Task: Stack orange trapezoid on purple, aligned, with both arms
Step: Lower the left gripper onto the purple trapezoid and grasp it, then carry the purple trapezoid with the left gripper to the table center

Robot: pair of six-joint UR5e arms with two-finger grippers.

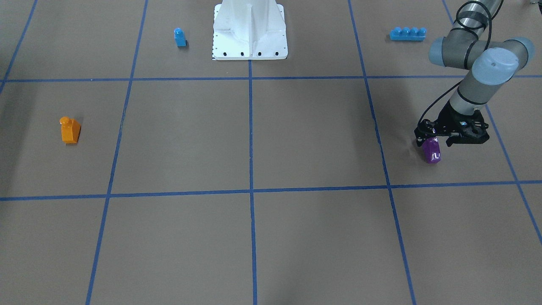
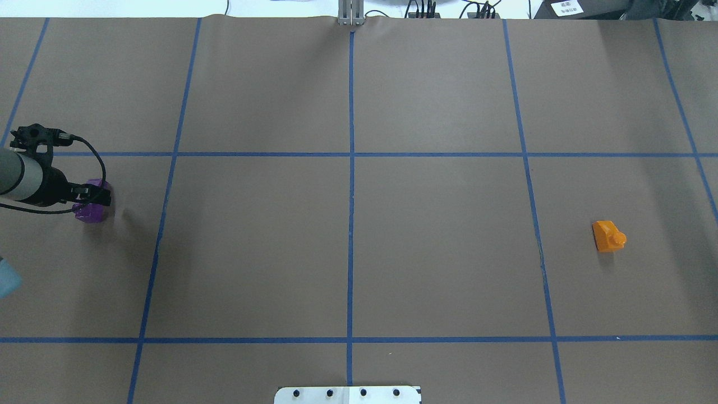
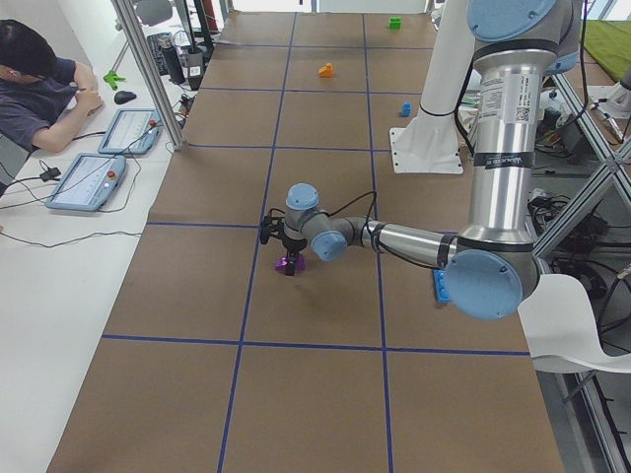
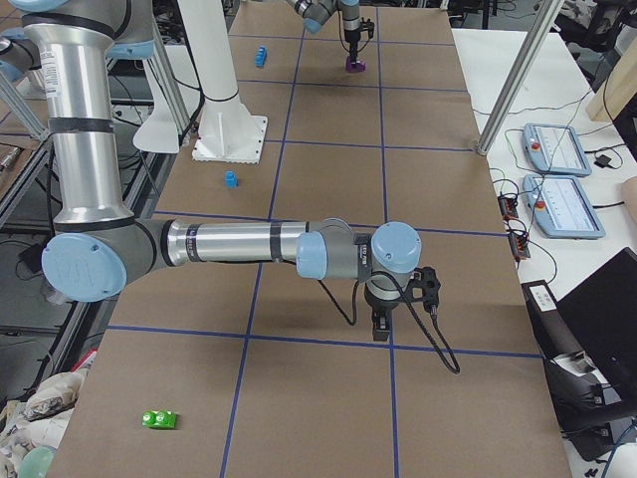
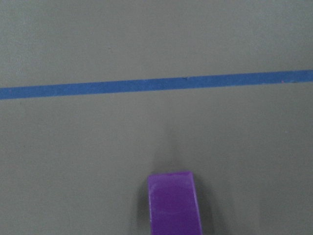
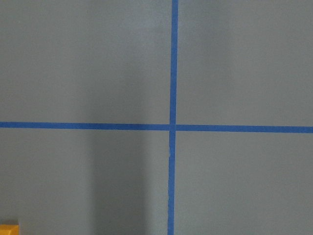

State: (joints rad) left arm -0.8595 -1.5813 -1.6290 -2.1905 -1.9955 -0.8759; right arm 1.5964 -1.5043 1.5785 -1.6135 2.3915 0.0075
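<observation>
The purple brick [image 1: 432, 152] is at the robot's left end of the table, also in the overhead view [image 2: 90, 213] and at the bottom of the left wrist view [image 5: 174, 203]. My left gripper [image 1: 432, 144] points straight down with its jaws open at the brick, low at the table surface. The orange trapezoid [image 1: 70, 130] stands alone at the other end, stud up, also in the overhead view [image 2: 608, 235]; only its corner shows in the right wrist view [image 6: 7, 229]. My right gripper [image 4: 381, 327] hangs well above the table, seen only from the side; I cannot tell its state.
A small blue single-stud brick [image 1: 180, 37] and a long blue four-stud brick [image 1: 407, 34] lie near the white robot base [image 1: 250, 29]. A green brick [image 4: 159, 419] lies past the right arm. An operator [image 3: 39, 79] sits at the side table with pendants.
</observation>
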